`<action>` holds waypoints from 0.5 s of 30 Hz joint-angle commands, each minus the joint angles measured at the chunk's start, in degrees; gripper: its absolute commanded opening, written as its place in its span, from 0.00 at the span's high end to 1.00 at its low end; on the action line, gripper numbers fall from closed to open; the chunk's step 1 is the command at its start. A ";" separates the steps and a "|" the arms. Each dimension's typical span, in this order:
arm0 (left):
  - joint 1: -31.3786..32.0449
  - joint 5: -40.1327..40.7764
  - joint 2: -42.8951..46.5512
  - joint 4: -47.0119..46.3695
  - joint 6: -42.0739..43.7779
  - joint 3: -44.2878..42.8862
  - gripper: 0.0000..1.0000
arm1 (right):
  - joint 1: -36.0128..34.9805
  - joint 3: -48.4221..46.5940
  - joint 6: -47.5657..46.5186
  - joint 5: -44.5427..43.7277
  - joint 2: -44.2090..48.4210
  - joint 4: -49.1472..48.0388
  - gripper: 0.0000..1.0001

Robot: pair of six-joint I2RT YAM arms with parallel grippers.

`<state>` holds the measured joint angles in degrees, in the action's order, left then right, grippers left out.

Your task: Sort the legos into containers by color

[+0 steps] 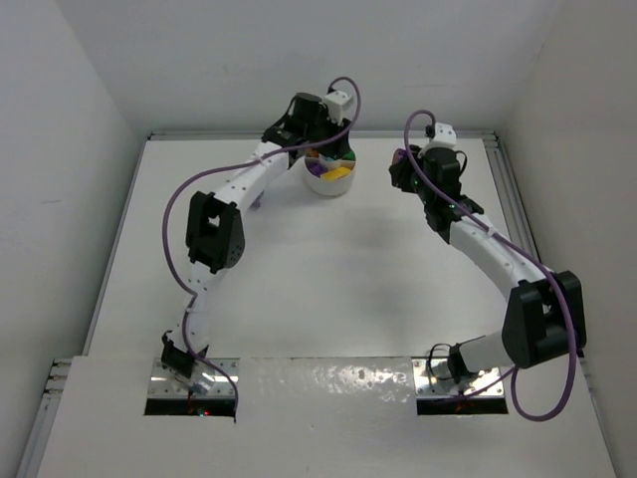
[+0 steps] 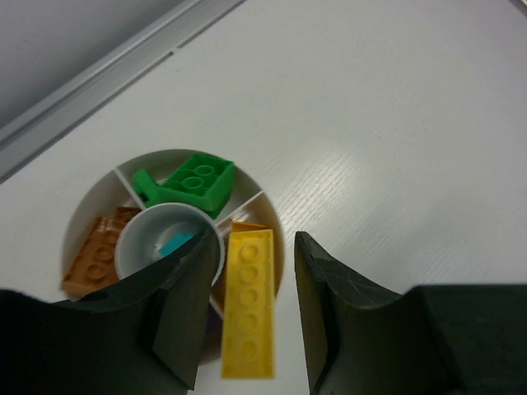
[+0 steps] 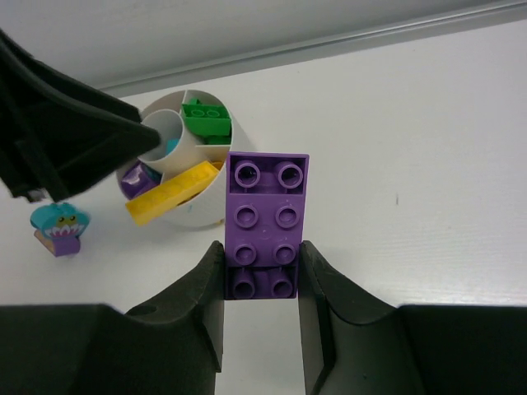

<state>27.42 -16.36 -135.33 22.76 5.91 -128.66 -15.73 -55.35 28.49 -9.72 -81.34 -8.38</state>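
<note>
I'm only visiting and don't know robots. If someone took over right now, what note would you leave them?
Left hand: open, over the dish, with its jaws clear of the long yellow brick.
Right hand: shut on a purple brick, beside the dish.
In the dish: green bricks, an orange brick, a teal piece in the middle well, and some purple. The yellow brick sticks out over the rim.
Left to do: put the purple brick with the purple, and probably deal with the small teal and purple figure on the table by the dish.
</note>
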 commanded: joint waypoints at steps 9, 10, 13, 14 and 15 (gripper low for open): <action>-11.68 -2.10 15.26 1.85 4.71 6.30 0.59 | 0.52 -5.55 -3.79 8.39 -2.68 -2.43 1.00; -12.12 -2.18 16.23 1.15 5.77 7.62 0.59 | 0.52 -5.64 -4.84 8.75 -2.77 -2.17 1.00; -13.09 -4.20 19.48 -0.96 9.64 13.07 0.59 | 0.52 -5.91 -7.65 11.99 -2.77 -1.29 1.00; -13.35 -5.42 20.97 -1.49 11.30 15.26 0.59 | 0.52 -5.65 -8.36 13.13 -2.68 -1.29 1.00; -13.79 -8.92 21.59 -2.36 12.18 16.24 0.59 | 0.52 -4.60 -9.06 15.58 -2.42 -1.55 1.00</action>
<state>13.39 -19.16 -117.54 23.20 12.67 -115.44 -15.31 -58.26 23.27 0.21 -84.29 -8.29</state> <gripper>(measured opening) 0.408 0.321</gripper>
